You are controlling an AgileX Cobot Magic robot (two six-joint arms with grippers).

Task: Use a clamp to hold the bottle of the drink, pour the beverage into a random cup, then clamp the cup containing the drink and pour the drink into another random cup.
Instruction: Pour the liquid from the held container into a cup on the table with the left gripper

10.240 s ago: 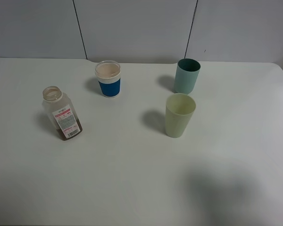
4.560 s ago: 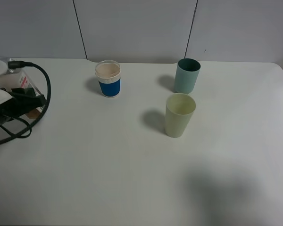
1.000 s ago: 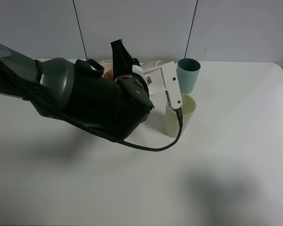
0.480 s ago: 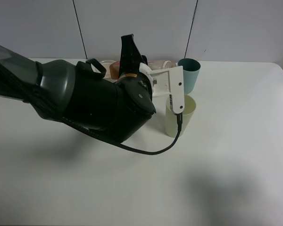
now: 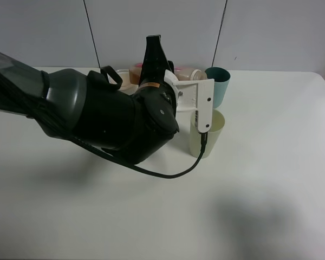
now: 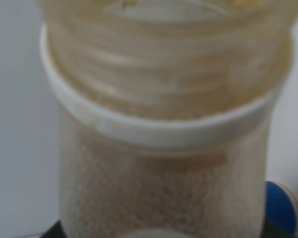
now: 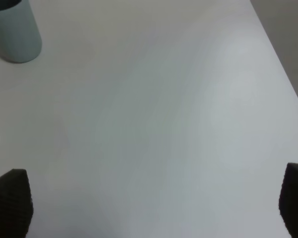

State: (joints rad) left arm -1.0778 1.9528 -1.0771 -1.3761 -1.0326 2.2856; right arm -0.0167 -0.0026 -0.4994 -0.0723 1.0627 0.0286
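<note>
My left gripper is shut on the bottle of the drink, which is tipped nearly flat above the table. Its wide neck points toward the pale yellow-green cup and the teal cup behind it. In the left wrist view the bottle fills the frame, with threaded neck, white collar and the brownish beverage clouding its inside. No stream shows. My right gripper is open over bare table, with the teal cup far ahead of it.
My bulky left arm covers the table's middle and most of the white cup with blue band. The white table extends to the right; its right edge lies close to my right gripper. A grey wall stands behind.
The left wrist has rolled further and the bottle, already almost flat, has tipped a little more, its neck swinging toward the cups. The cups have not moved.
</note>
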